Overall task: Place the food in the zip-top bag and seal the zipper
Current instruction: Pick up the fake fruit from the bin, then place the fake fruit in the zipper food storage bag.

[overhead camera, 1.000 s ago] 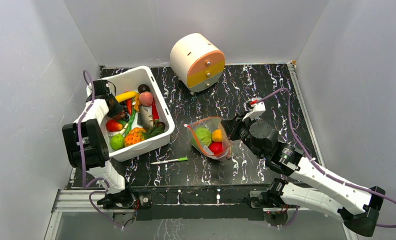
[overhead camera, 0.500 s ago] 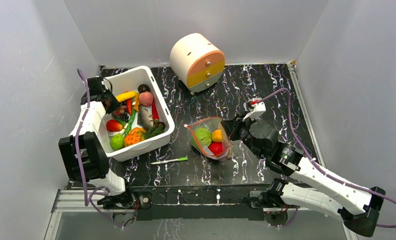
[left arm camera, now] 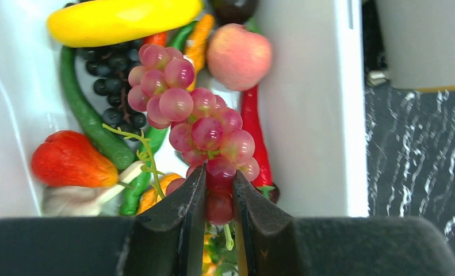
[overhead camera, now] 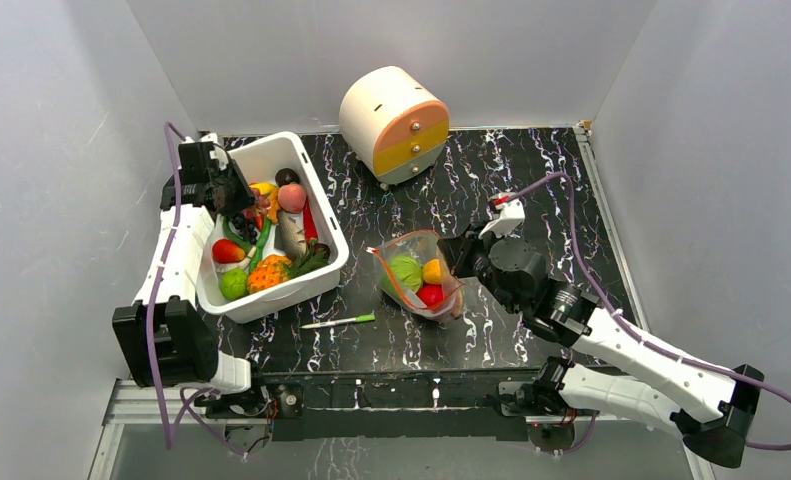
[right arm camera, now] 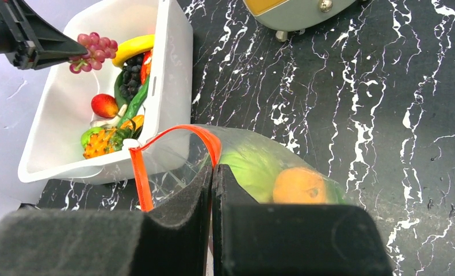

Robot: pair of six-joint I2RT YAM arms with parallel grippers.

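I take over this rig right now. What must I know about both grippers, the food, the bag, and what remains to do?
The left gripper is shut on the pink grapes, held over the white bin.
The right gripper is shut on the zip-top bag at its mouth, holding it open.
Done: a green piece, an orange piece and a red piece are in the bag.
To do: bag the grapes and the other food in the bin, then seal the zipper.

The grapes [left arm camera: 190, 118] are pink-red; the half-hidden bunch [left arm camera: 107, 63] behind seems black. The bin [left arm camera: 311, 103] is white, the table [right arm camera: 351, 98] black with white veins (marble-like).
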